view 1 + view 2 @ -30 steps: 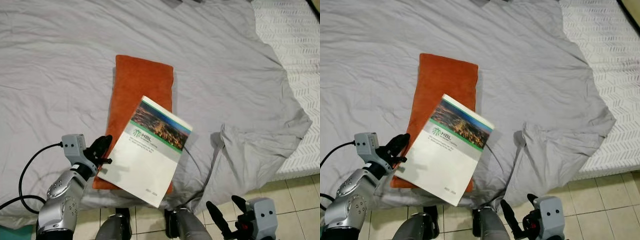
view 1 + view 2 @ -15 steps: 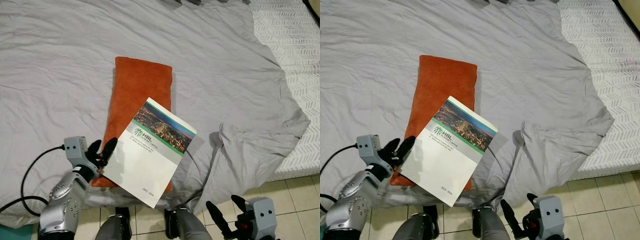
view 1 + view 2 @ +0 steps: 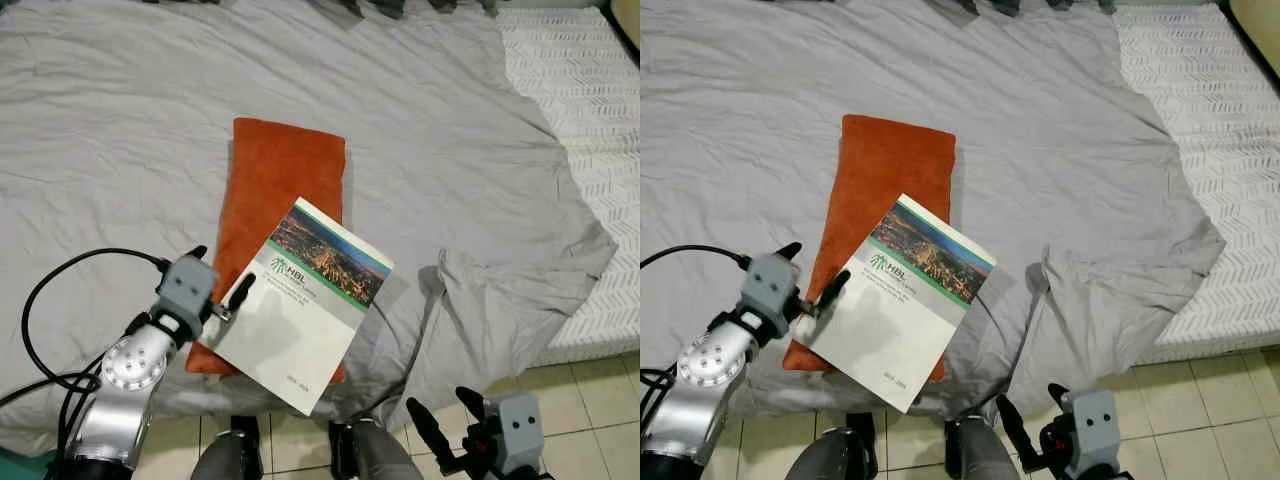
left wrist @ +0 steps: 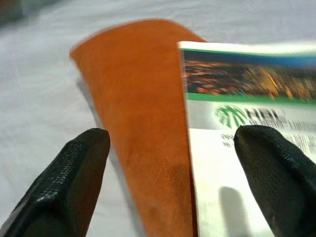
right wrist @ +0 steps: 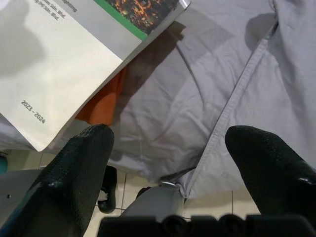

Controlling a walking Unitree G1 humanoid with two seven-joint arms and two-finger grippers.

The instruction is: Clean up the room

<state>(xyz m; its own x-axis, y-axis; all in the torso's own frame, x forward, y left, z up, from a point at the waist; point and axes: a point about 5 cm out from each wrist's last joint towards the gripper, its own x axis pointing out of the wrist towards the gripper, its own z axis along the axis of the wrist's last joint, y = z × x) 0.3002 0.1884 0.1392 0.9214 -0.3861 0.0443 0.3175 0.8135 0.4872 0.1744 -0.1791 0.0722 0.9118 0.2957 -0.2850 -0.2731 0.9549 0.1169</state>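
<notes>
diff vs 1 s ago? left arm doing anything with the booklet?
The left gripper turned at the wrist and edged toward the booklet; its fingers now straddle the booklet's left edge, open, not yet closed on it. The booklet looks slightly shifted on the orange cushion, though the camera moved a little too. Unchanged: cushion on the grey sheet, right gripper idle and open low by the bed's edge.
</notes>
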